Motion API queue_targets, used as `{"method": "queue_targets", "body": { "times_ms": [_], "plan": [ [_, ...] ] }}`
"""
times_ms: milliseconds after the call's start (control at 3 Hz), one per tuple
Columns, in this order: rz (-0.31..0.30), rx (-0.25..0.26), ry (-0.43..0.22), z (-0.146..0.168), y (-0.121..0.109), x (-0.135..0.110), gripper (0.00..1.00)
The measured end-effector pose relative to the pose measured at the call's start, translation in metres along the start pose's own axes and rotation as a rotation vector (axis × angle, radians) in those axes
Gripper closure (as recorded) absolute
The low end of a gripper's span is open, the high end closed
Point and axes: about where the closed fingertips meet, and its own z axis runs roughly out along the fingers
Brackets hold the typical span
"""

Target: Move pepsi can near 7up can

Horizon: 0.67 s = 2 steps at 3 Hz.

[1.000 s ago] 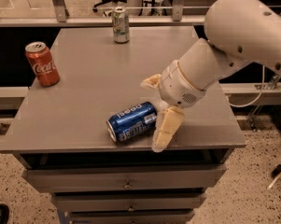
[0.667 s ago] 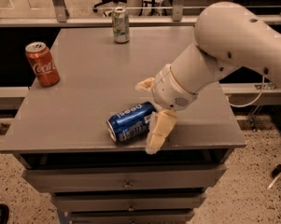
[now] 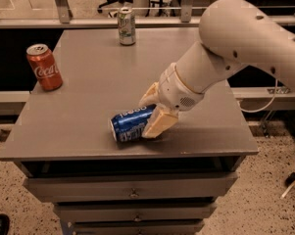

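The blue pepsi can [image 3: 130,125] lies on its side near the front edge of the grey table [image 3: 88,97]. My gripper [image 3: 152,114] is down on the can's right end. One cream finger is at the can's near side and the other at its far side, but the gripper is not yet shut on the can, which still rests on the table. The pale green-and-white 7up can [image 3: 126,26] stands upright at the table's far edge, well behind the gripper.
A red Coca-Cola can [image 3: 44,67] stands upright at the table's left side. My thick white arm [image 3: 235,48] reaches in from the right over the table. Drawers sit below the front edge [image 3: 132,195]. A railing runs behind the table.
The gripper has moved down and left onto the pepsi can and its fingers have narrowed around it. The can has shifted slightly away from the front edge. The other cans have not moved.
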Motion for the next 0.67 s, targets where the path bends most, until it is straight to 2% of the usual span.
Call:
{"method": "queue_targets", "body": {
  "times_ms": [333, 667],
  "plan": [
    [-0.016, 0.021, 0.027, -0.017, -0.014, 0.003, 0.73],
    [0.003, 0.064, 0.054, -0.046, -0.045, 0.02, 1.0]
  ]
}}
